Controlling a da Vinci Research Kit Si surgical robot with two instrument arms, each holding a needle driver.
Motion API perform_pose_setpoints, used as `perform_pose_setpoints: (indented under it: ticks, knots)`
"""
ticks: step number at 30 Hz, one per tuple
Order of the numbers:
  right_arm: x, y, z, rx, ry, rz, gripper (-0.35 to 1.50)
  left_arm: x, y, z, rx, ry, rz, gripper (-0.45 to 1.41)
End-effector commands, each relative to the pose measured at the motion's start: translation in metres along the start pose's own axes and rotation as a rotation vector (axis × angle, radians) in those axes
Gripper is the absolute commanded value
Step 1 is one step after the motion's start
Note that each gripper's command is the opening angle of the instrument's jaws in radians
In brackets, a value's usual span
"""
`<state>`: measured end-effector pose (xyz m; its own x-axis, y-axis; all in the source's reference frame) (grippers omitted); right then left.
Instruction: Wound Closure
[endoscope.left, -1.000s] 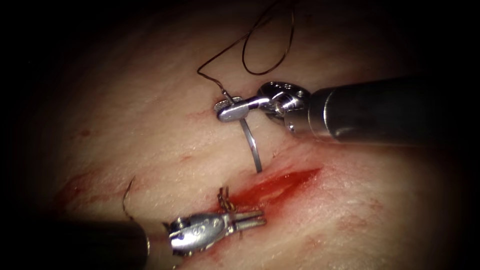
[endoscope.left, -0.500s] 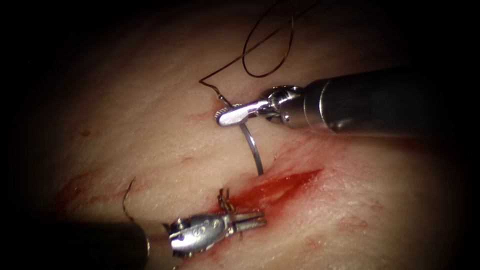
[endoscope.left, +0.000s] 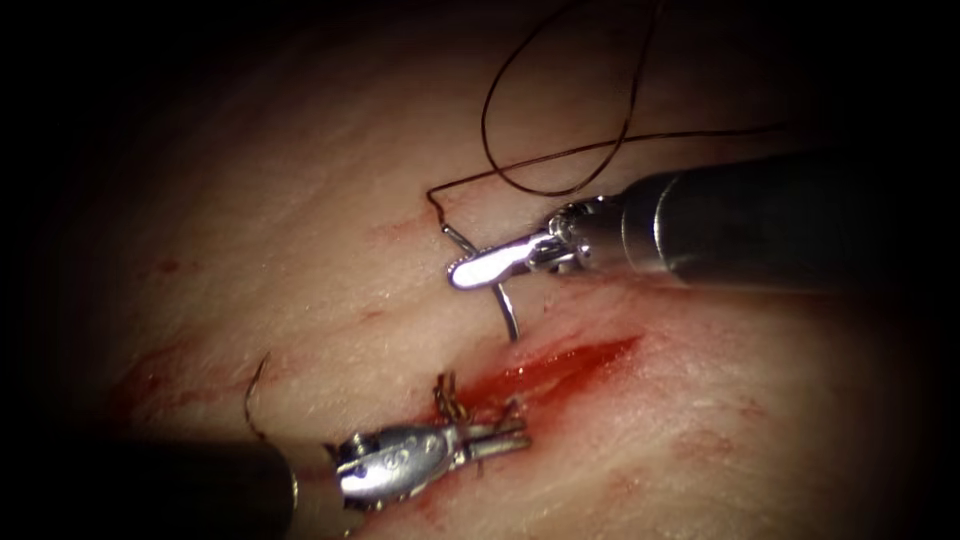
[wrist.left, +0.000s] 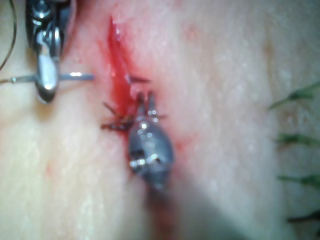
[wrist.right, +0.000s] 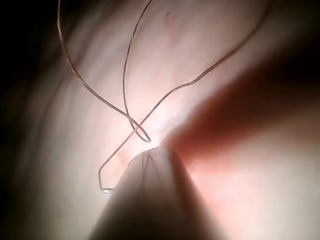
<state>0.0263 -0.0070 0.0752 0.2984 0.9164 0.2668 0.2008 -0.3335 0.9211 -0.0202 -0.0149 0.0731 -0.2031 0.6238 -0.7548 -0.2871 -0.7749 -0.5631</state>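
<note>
1. Lower left of the endoscope view: the left hand (endoscope.left: 497, 440) lies at the near end of the cut (endoscope.left: 560, 365), beside the knotted stitch (endoscope.left: 450, 398). Its jaws stand slightly parted and grip nothing that I can make out; I judge it is parked there to steady that edge.
2. A cut thread end (endoscope.left: 255, 395) curls on the tissue (endoscope.left: 300, 260) further left.
3. Centre: the needle (endoscope.left: 505, 305) is clamped near mid-curve, its tip just above the upper edge of the cut and, as far as I can tell, not yet in the tissue.
4. Right: the right hand (endoscope.left: 478, 268) is closed on the needle, and has swung lower, toward the cut.
5. The thread (endoscope.left: 560, 150) loops slack above, clear of the point.
</note>
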Motion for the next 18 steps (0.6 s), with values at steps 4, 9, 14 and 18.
perform_pose_setpoints:
  ticks: [4, 9, 14, 18]
  knots:
    - [-0.0008, 0.0007, 0.0010, 0.004, -0.009, 0.002, -0.35, -0.0007, 0.0003, 0.0006, -0.003, 0.000, -0.003, 0.11]
    - [-0.0020, 0.0010, 0.0017, 0.007, -0.015, 0.000, -0.35, -0.0007, 0.0002, 0.0005, -0.007, -0.001, -0.002, 0.11]
    - [-0.0044, 0.0013, 0.0023, 0.002, -0.054, 0.049, -0.35, -0.0007, 0.0002, 0.0005, -0.008, -0.001, -0.002, 0.11]
    - [-0.0061, 0.0011, 0.0020, -0.004, -0.071, 0.066, -0.35, -0.0008, 0.0002, 0.0005, -0.008, -0.001, -0.002, 0.11]
